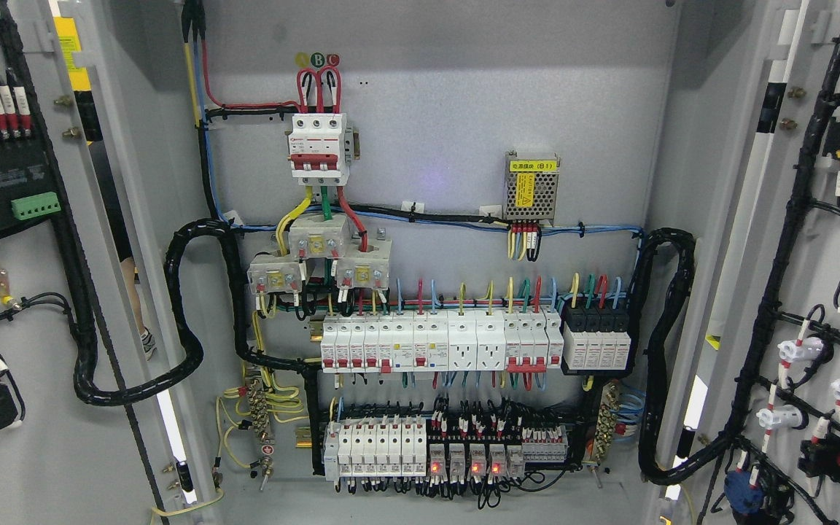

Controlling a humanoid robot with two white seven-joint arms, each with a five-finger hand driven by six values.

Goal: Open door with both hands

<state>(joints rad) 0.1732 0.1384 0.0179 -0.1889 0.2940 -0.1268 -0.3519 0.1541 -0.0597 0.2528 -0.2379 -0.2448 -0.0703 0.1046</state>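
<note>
Judging by the head view, both doors stand swung wide: the left door (26, 306) and right door (814, 292) flank the exposed cabinet interior (434, 109). Neither robot hand is visible, so grip state cannot be told. Keep both arms clear of the door-mounted wiring.

I count 2 open cabinet doors, left door (41, 328) and right door (814, 292) | 1 large red-and-white breaker (318, 149) at top | 1 yellow-labelled power module (532, 187) | 3 grey terminal blocks (318, 259) | 2 rows of small breakers, upper row (442, 343), lower row (420, 445) | 3 red-lit relays (467, 467)
</note>
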